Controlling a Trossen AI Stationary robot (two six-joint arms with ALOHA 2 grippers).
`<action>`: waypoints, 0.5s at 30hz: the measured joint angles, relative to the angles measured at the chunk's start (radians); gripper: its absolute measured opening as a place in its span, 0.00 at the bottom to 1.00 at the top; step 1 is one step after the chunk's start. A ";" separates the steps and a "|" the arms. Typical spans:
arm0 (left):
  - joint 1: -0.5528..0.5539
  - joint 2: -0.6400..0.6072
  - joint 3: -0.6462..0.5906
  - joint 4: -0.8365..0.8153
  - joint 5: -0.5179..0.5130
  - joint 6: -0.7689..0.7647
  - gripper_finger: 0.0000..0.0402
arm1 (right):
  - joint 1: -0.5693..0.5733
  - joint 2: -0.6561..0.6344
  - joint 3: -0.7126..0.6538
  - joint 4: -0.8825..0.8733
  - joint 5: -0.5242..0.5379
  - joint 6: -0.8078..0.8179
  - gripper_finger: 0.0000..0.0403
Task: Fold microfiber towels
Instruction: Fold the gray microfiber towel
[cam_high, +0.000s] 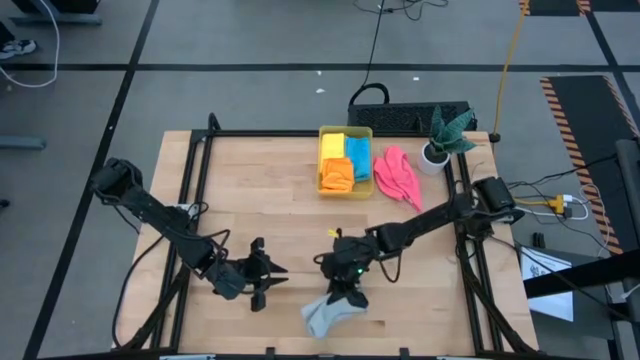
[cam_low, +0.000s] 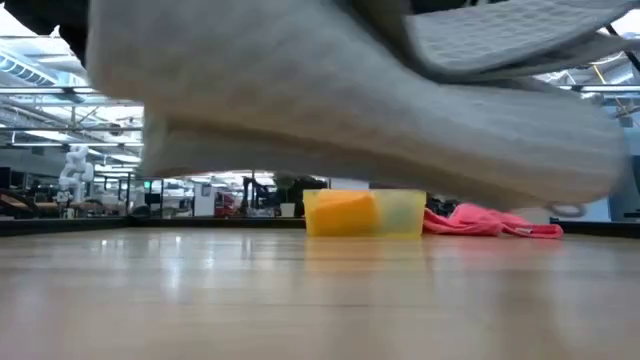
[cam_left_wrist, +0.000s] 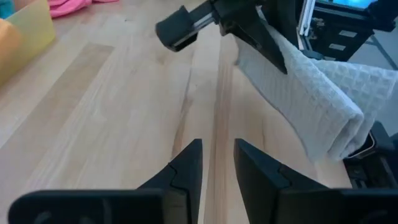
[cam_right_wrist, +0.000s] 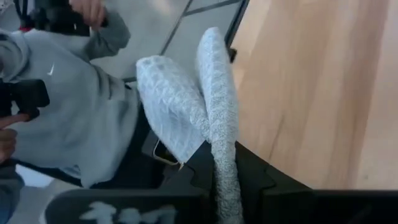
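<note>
Near the bench's front edge, right tool pinching waffle-textured grey towel, left tool narrowly parted and empty, person's grey sleeve seen only from right wrist.

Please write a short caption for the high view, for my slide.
Right pincer holds grey towel near left pincer; pink towel beside bin.

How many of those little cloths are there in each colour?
Yellow towel: 1
Orange towel: 1
Blue towel: 1
Pink towel: 1
Grey towel: 1
Total: 5
</note>
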 joint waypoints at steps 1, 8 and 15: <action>0.000 0.000 0.000 0.003 0.000 0.002 0.23 | -0.004 -0.002 0.001 0.001 0.004 0.000 0.05; 0.000 0.000 0.000 0.005 0.000 0.004 0.23 | -0.095 0.079 0.000 -0.039 0.055 -0.045 0.05; 0.000 0.000 0.000 0.006 0.000 0.005 0.23 | -0.197 0.136 0.000 -0.055 0.054 -0.076 0.06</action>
